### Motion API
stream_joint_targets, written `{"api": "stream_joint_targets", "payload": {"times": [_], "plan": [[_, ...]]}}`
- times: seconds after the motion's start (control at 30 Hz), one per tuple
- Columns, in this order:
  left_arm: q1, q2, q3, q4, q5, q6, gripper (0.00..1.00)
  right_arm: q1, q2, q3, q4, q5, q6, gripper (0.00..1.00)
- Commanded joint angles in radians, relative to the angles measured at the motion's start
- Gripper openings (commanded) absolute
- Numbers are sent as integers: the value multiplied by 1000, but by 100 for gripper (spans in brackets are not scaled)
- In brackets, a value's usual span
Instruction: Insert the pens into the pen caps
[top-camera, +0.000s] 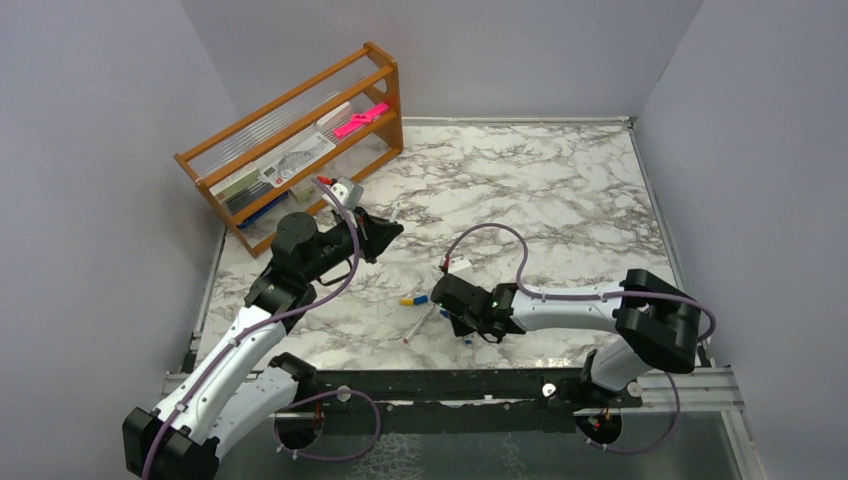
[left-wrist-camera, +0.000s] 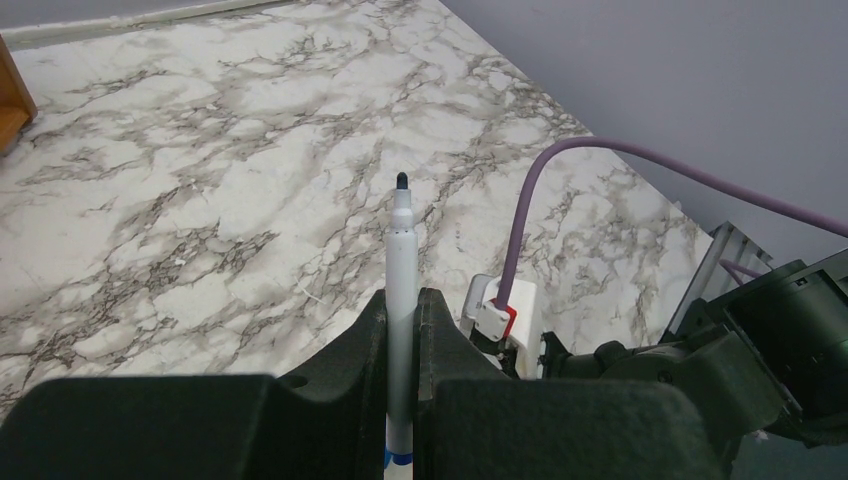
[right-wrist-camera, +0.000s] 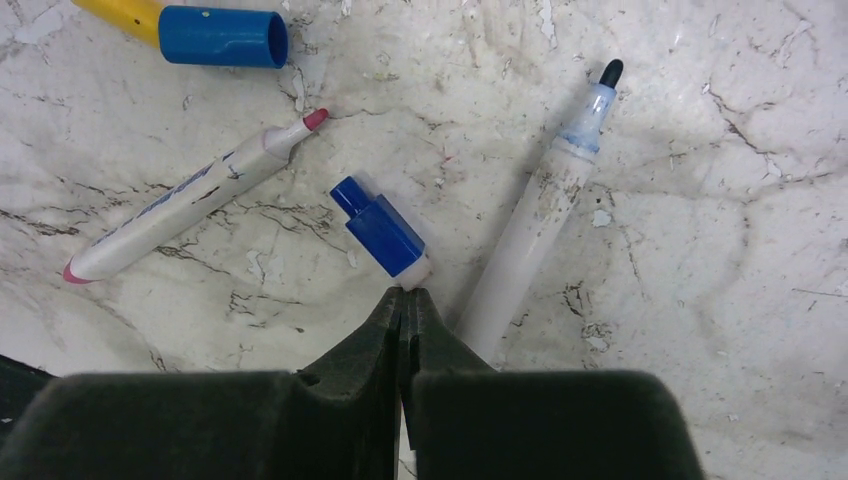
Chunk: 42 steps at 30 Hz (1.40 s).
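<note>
The left gripper (left-wrist-camera: 402, 330) is clenched on a pen (left-wrist-camera: 402, 250), its bare dark tip up, left of mid-table (top-camera: 560, 180). The right gripper (right-wrist-camera: 405, 300) is closed tight low at mid-table. A small blue cap (right-wrist-camera: 380, 228) touches its tips; whether it is pinched I cannot tell. Just left lie a red-tipped pen (right-wrist-camera: 180, 215), a black-tipped pen (right-wrist-camera: 545, 215), a big blue cap (right-wrist-camera: 222, 37) and a yellow cap (right-wrist-camera: 125, 12). No pen looks capped, so all three are left to do.

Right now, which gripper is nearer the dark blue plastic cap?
Right. The right gripper sits at the dark blue cap; the left gripper is far off, clamping a white pen.
</note>
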Motion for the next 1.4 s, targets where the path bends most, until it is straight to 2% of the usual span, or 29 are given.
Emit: {"api": "stream_joint_targets", "payload": {"times": [0.0,0.43,0.73,0.77,0.9,0.93,1.17,1.37], "plan": [[0,-6,4,9,-16,1,0,-21,33,19,-24,61,-55,2],[0,-5,-3,7,-20,-2,0,-100,122,97,82,54,-173,2],[-2,-9,-3,6,-16,-5,0,-102,111,158,95,63,-145,2],[-2,-10,-3,5,-16,-5,0,-102,95,155,95,70,-138,3],[-3,-15,-4,9,-16,-6,0,-100,39,145,99,76,-127,24],[-2,-16,-6,11,-16,-7,0,-100,33,146,97,74,-128,26],[-2,-20,-7,16,-15,-9,0,-95,71,146,102,22,-138,35],[-2,-17,-8,18,-14,-11,0,-79,104,146,94,2,-126,37]]}}
